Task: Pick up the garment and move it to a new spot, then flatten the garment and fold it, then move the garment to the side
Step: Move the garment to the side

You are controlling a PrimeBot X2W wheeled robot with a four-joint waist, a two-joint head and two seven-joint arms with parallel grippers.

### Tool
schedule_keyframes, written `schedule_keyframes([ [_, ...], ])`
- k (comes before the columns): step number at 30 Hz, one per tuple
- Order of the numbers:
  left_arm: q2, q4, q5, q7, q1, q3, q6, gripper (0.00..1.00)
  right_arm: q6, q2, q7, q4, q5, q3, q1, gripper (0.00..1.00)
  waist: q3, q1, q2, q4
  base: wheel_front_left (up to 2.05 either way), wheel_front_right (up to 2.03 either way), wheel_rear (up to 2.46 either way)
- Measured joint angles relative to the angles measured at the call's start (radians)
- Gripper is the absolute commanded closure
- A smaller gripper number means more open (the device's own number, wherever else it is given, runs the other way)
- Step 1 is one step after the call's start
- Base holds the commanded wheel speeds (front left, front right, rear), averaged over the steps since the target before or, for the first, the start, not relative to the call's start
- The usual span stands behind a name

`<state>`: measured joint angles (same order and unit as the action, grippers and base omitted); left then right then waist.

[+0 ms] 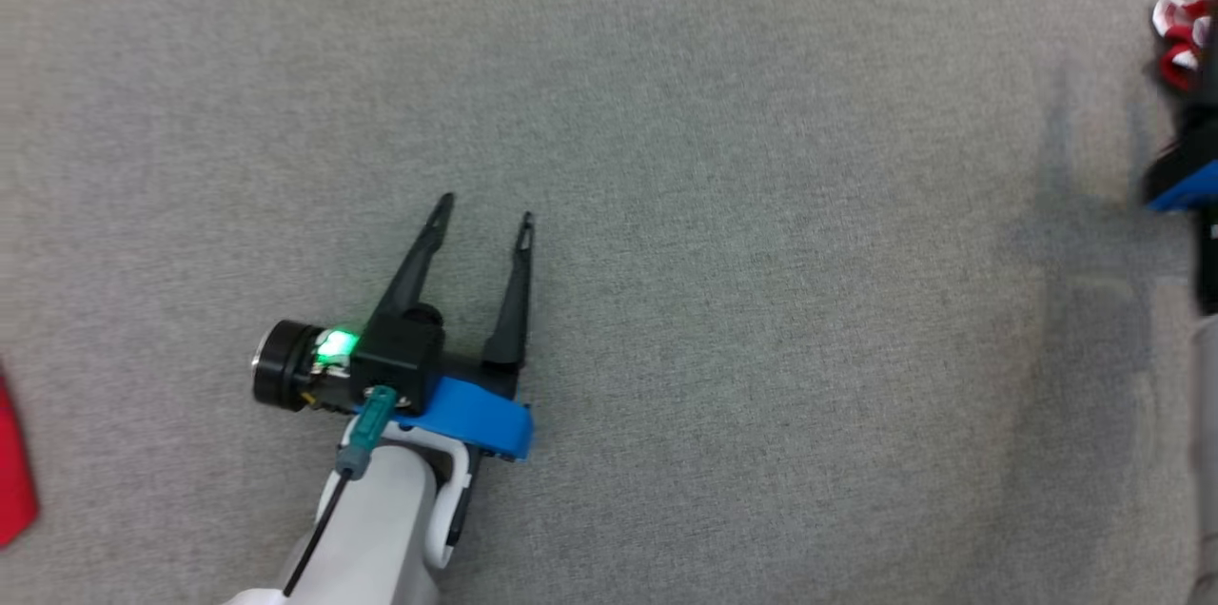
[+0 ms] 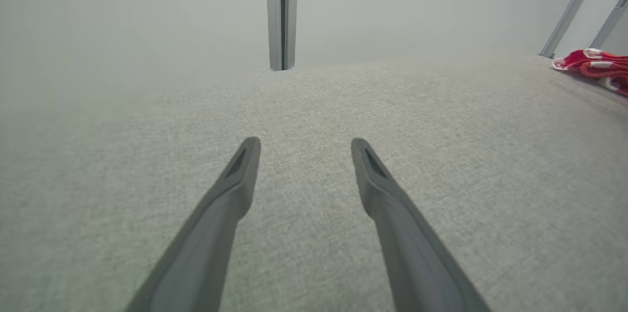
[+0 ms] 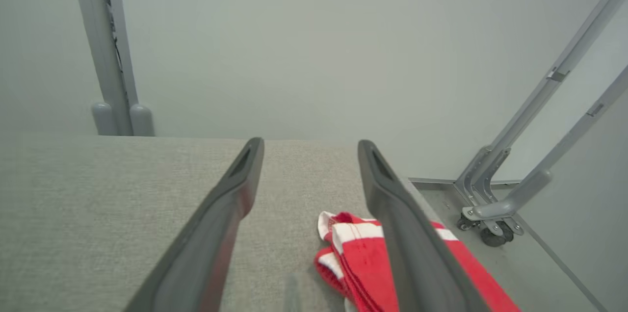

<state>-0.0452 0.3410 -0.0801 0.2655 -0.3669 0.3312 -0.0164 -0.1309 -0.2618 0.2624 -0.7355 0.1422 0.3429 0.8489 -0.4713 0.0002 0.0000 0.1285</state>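
Right wrist view | garment [image 3: 363, 263] axis slants to lower right | left fingers [image 2: 238, 179], right fingers [image 3: 243, 174] wide, empty

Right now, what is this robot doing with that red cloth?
It is tidying a red-and-white garment on a grey table. The garment lies bunched in folds near the table's right edge. The right gripper is open above it, not gripping it. The left gripper is open too, over bare table, holding nothing.

Garment [image 1: 1176, 42] on table [image 1: 666, 158], far right
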Motion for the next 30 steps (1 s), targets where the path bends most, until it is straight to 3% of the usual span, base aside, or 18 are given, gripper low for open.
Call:
schedule_keyframes([
  [1,-0.004,0.0,-0.006,0.0,0.01,-0.021,0.01,0.0,0.0,0.038,0.0,0.054,-0.048,-0.05,-0.057,0.0,0.022,0.0,0.0,-0.009,0.0,0.0,0.0],
  [9,-0.006,-0.006,-0.027,0.0,0.046,-0.097,0.026,0.0,0.0,0.139,0.0,0.193,-0.202,-0.206,-0.267,0.0,0.104,-0.0001,0.0,-0.058,0.0,0.0,0.0],
  [19,-0.005,-0.01,-0.076,0.0,0.114,-0.183,0.055,0.0,0.0,0.193,0.0,0.266,-0.234,-0.263,-0.422,0.0,0.184,-0.0002,0.0,-0.091,0.0,0.0,0.0],
  [30,-0.005,0.0,-0.088,0.0,0.205,-0.216,0.054,0.0,0.0,0.21,0.0,0.273,-0.231,-0.317,-0.522,0.0,0.276,-0.0003,0.0,-0.11,0.0,0.0,0.0],
])
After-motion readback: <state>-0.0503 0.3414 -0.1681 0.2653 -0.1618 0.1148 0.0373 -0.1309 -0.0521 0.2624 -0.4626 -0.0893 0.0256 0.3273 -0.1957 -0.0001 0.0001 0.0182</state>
